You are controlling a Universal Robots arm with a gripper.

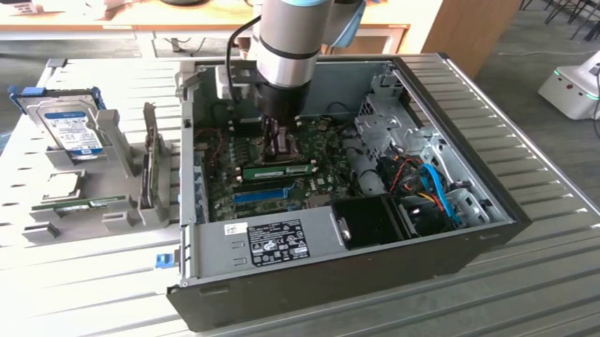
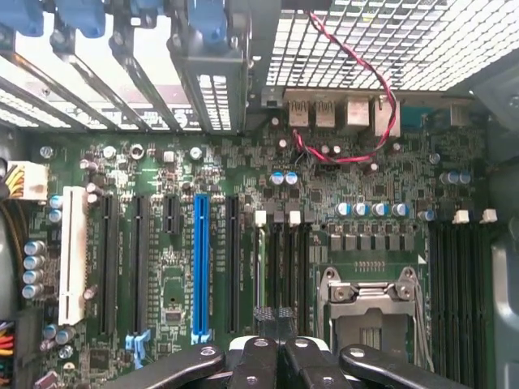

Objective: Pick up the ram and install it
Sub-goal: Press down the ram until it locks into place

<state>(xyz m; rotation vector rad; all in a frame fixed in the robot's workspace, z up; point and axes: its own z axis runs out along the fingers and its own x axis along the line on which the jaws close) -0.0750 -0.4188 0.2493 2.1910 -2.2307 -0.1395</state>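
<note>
Slatted grey tabletop (image 1: 84, 281) is carrying an open computer case (image 1: 328, 281) with its motherboard (image 1: 281, 186) facing up. Inside the case, the arm (image 1: 292, 42) is reaching down over the board, and the tool (image 2: 276, 340) is sitting closed, holding nothing that shows. One ram (image 1: 278, 170) is lying seated on the board just beside the tool; another ram (image 1: 86, 204) is resting in a grey holder (image 1: 112, 221) outside the case.

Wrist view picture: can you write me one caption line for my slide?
The shut pincer hovers over the green motherboard, near a long blue slot and the metal processor socket.
</note>
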